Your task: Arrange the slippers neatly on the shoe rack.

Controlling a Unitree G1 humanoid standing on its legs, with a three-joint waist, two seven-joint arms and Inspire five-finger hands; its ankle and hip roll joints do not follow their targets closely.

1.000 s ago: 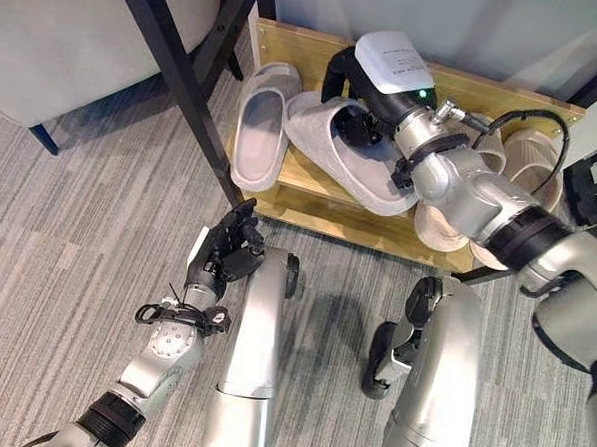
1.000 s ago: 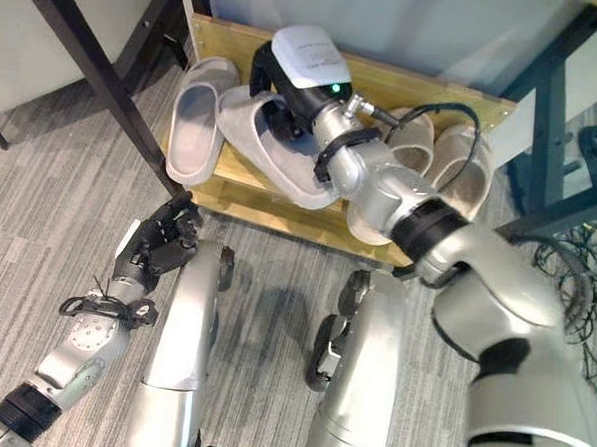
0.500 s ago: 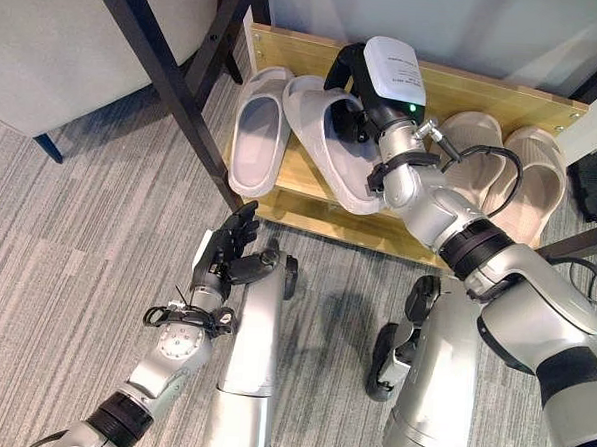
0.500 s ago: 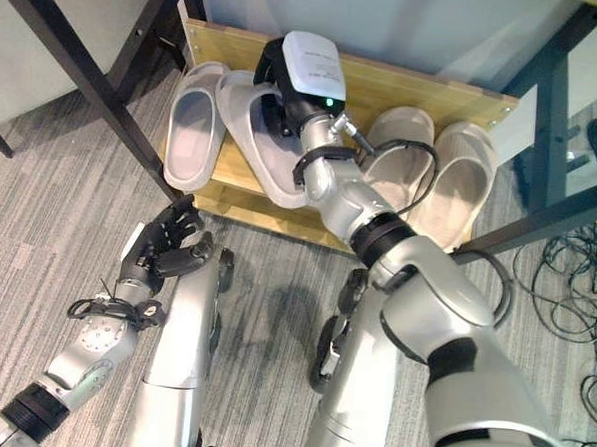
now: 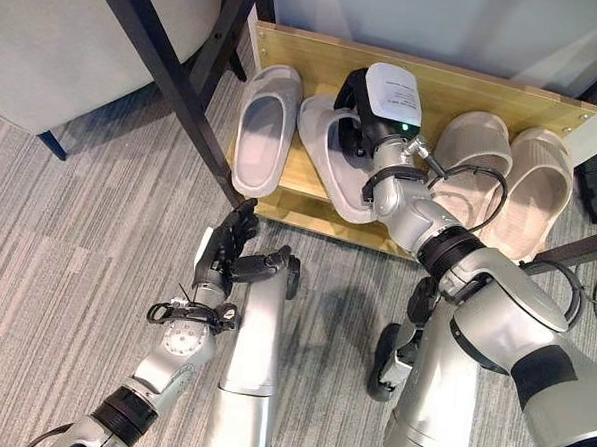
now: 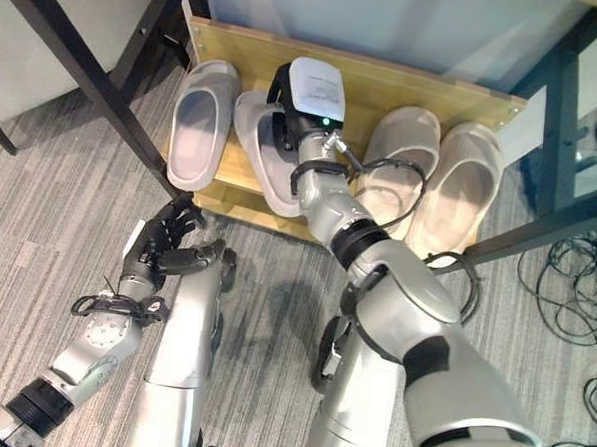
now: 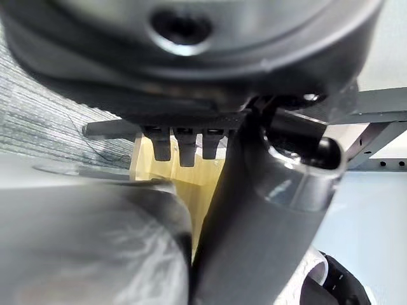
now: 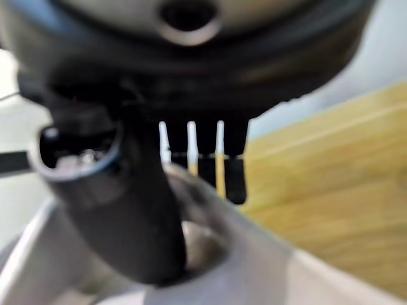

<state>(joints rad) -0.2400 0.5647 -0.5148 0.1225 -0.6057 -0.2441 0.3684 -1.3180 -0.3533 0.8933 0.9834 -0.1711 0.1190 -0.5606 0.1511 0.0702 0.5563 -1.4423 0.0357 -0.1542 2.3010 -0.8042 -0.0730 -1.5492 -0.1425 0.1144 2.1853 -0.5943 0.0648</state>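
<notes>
A low wooden shoe rack (image 5: 317, 56) holds several slippers. The leftmost grey slipper (image 5: 266, 127) lies straight on the shelf. Beside it is a second grey slipper (image 5: 331, 180), heel hanging over the front edge, with my right hand (image 5: 353, 131) shut on its strap. In the right wrist view the thumb (image 8: 121, 210) is tucked under the grey strap (image 8: 254, 267) with the fingers over it. Two beige slippers (image 5: 472, 158) (image 5: 536, 191) lie side by side at the right end. My left hand (image 5: 227, 250) hangs open over the carpet in front of the rack.
A black slanted table leg (image 5: 175, 87) crosses just left of the rack, with a grey cushioned seat (image 5: 78, 32) behind it. A black metal frame (image 6: 554, 127) stands at the rack's right end. Loose cables (image 6: 575, 288) lie on the striped carpet to the right.
My right hand has swung the second grey slipper from a slant across the shelf to a lesser slant, uncovering the beige pair. The left thumb has spread outward.
</notes>
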